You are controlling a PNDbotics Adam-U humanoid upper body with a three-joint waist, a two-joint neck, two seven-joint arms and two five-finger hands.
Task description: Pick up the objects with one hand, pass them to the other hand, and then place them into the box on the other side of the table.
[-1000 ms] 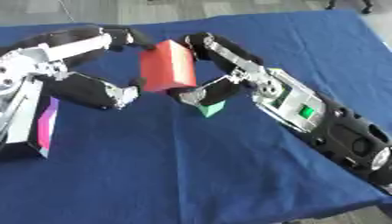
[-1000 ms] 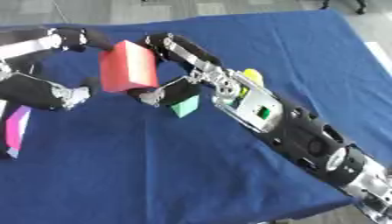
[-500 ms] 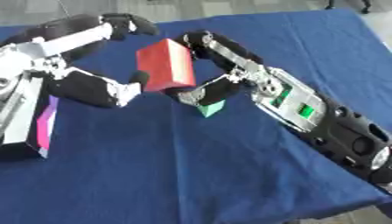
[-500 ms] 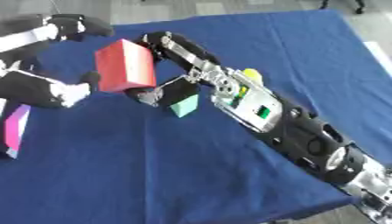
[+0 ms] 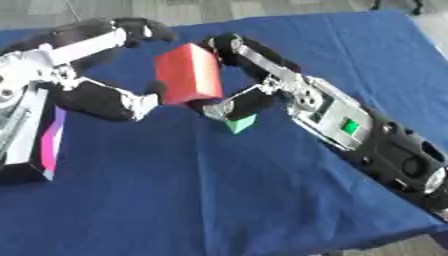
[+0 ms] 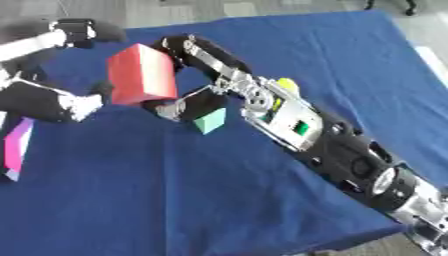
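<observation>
Blue table [image 5: 262, 190], red block [image 5: 187, 73] upright — pinched by right hand [image 5: 234, 75]; left hand [image 5: 105, 75] alongside

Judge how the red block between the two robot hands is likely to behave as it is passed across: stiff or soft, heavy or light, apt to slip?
The red block keeps flat faces and straight edges, so it is probably stiff. The right robot hand pinches it at two spots only, which suggests it is light. Its smooth faces might slip if the left robot hand takes it by fingertips alone.
</observation>
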